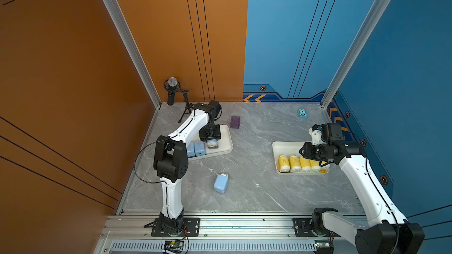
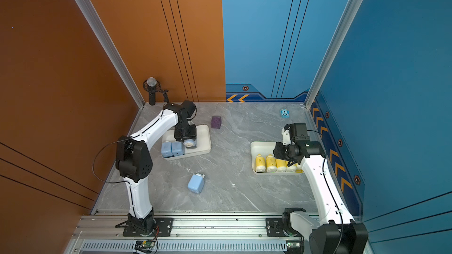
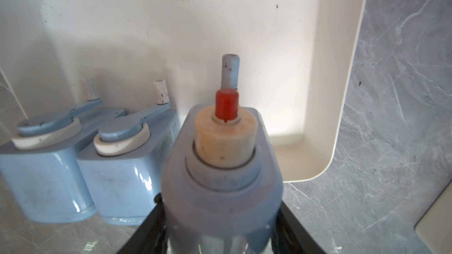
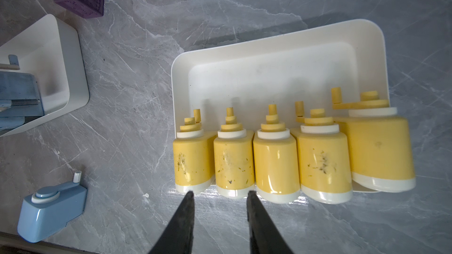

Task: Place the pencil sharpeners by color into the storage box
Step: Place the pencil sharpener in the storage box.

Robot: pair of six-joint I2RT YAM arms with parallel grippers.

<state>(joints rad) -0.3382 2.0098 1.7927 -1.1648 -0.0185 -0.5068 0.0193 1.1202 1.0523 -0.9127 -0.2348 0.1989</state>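
My left gripper (image 1: 210,140) is shut on a light blue pencil sharpener (image 3: 220,179), held white end up over the left white storage box (image 1: 227,142). Two more light blue sharpeners (image 3: 80,167) lie side by side in that box, right beside the held one. A further light blue sharpener (image 1: 221,183) lies on the table's middle front, also in the right wrist view (image 4: 52,212). Several yellow sharpeners (image 4: 276,162) sit in a row in the right white storage box (image 1: 286,146). My right gripper (image 4: 220,193) hangs open just above their near ends, with nothing between its fingers.
A dark purple block (image 1: 235,121) stands behind the left box. A small blue box with a cartoon face (image 1: 302,113) sits at the back right. A microphone on a tripod (image 1: 172,90) occupies the back left corner. Grey marble table (image 1: 256,167) between the boxes.
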